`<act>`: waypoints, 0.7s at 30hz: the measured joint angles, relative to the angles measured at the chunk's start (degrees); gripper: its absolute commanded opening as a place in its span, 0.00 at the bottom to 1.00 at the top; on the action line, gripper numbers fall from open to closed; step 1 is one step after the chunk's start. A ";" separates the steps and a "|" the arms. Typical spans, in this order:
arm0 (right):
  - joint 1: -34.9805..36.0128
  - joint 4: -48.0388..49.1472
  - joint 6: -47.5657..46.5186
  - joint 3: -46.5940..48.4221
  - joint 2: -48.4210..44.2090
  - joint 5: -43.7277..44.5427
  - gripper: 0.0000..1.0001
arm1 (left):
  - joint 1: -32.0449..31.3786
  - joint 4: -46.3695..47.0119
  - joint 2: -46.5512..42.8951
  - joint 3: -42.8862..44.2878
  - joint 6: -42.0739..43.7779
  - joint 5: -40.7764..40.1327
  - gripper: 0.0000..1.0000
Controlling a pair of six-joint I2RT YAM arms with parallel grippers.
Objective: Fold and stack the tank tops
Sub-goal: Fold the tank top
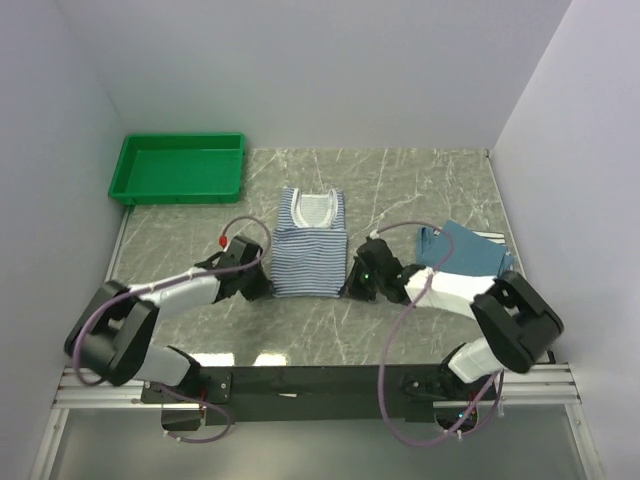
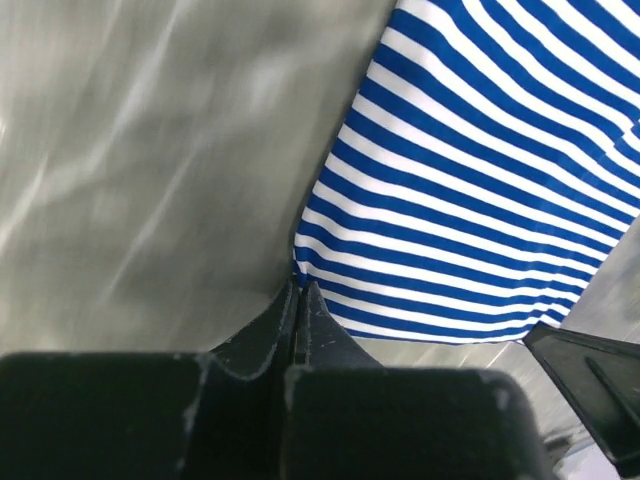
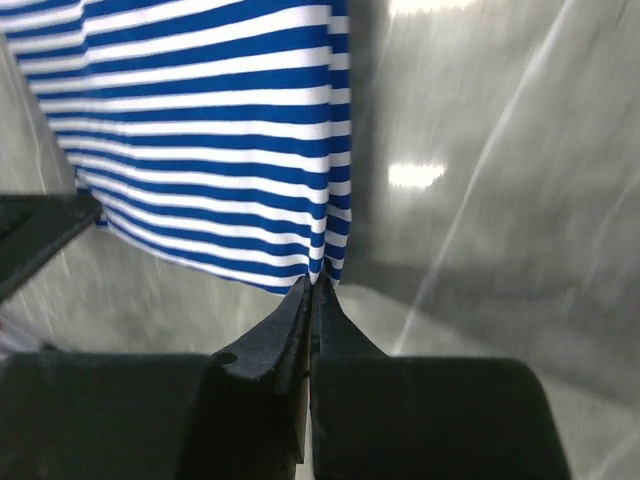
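Note:
The blue-and-white striped tank top (image 1: pixel 308 240) lies on the table's middle, its white-trimmed neck at the far end. My left gripper (image 1: pixel 262 285) is shut on its near left corner (image 2: pixel 300 272). My right gripper (image 1: pixel 352 287) is shut on its near right corner (image 3: pixel 325 268). Both corners are pulled taut, a little off the table. The teal-blue tank top (image 1: pixel 468 247) lies crumpled at the right, with a white striped one partly under it at its far edge (image 1: pixel 492 238).
A green plastic tray (image 1: pixel 180 167) stands at the back left. White walls close in the table on the left, back and right. The marble table surface (image 1: pixel 410 190) shows around the shirts.

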 measured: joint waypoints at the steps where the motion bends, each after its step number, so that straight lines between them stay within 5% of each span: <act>1: 1.16 -0.52 -0.04 -1.27 -1.92 0.11 0.00 | -0.92 -0.83 -1.84 -1.29 -0.26 -0.24 0.01; 12: 20.94 -15.74 4.96 -7.10 -27.02 2.93 0.00 | -21.03 -22.91 -30.91 -5.22 -10.32 -3.17 0.01; 21: 21.03 -28.50 4.87 5.53 -32.83 7.74 0.00 | -21.77 -35.82 -33.42 8.85 -12.68 -8.15 0.00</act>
